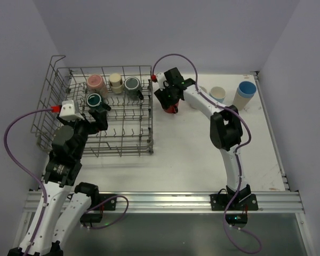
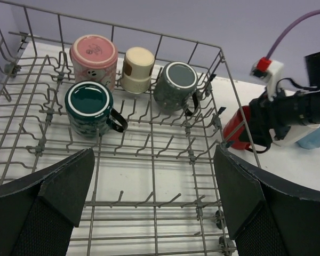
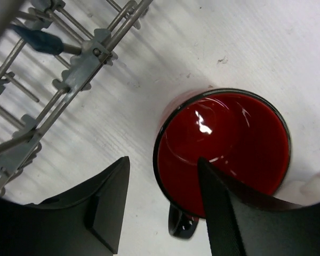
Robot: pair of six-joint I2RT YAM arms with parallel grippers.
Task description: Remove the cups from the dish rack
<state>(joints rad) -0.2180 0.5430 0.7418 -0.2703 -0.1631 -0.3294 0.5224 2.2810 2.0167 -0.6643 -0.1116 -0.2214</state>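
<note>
Right gripper [image 3: 161, 178]: jaws apart, straddling the near wall of the red cup [image 3: 224, 154], one finger [image 3: 104, 210] outside the cup and the other over its interior. No clamping is evident. The red cup stands upright, mouth up, on the table [image 1: 192, 154] just beside the right edge of the rack [image 1: 109, 67], its handle toward the wrist.

Left gripper [image 2: 153, 160]: jaws wide apart and empty, held over the near part of the rack and facing its far end.

The teal cup [image 2: 90, 104] lies ahead and slightly left of the left gripper. It is upside down among the tines with its handle pointing right, and is the nearest of the four cups in the rack. Beyond it, along the far wall, stand the pink cup [image 2: 93, 56], cream cup [image 2: 137, 66] and grey cup [image 2: 176, 82], all upside down.

The left arm is plainly the nearer to these; the teal cup seems the likeliest next pick.

Well to the right on the table stand a pale cup [image 1: 217, 94] and a blue cup [image 1: 246, 93], both mouth up.
</note>
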